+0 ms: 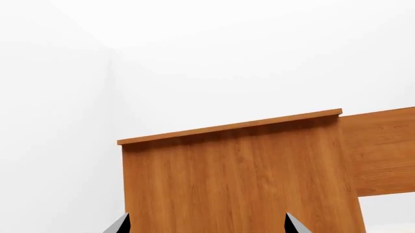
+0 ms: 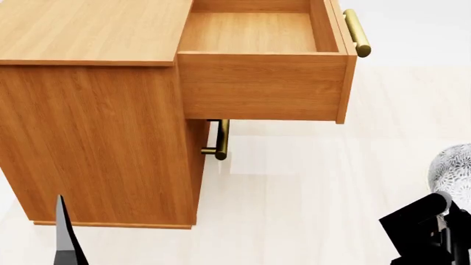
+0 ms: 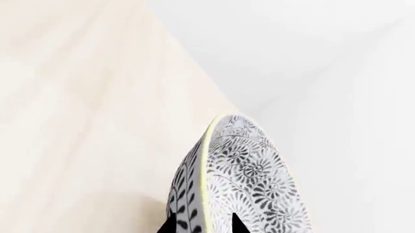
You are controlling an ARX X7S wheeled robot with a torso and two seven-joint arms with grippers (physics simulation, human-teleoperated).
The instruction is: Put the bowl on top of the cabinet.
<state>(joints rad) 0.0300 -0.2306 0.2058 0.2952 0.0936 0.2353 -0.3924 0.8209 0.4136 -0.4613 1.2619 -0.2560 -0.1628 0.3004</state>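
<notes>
The right gripper (image 3: pixel 199 227) is closed on the bowl (image 3: pixel 246 179): in the right wrist view its two dark fingertips (image 3: pixel 170 226) pinch the pale rim, one tip on the outer wall and one on the inner side. The bowl stands on its edge in this grip, so the rim runs away from the camera as a thin pale line. Both faces carry a dense grey-black floral pattern on white. In the head view only a patterned part of the bowl (image 2: pixel 453 168) shows at the right edge, above the black right arm (image 2: pixel 423 221), over the pale floor (image 2: pixel 309 210) and well apart from the cabinet (image 2: pixel 103 138).

The left gripper (image 1: pixel 207 224) is open. Its two tips are spread wide and hold nothing, and they face a side wall of the cabinet (image 1: pixel 240 179).

The cabinet is orange-brown wood with a flat top (image 2: pixel 88 27). Its drawer (image 2: pixel 257 61) is pulled out and has a brass bar handle (image 2: pixel 357 33). A second brass handle (image 2: pixel 219 141) shows below the drawer.
</notes>
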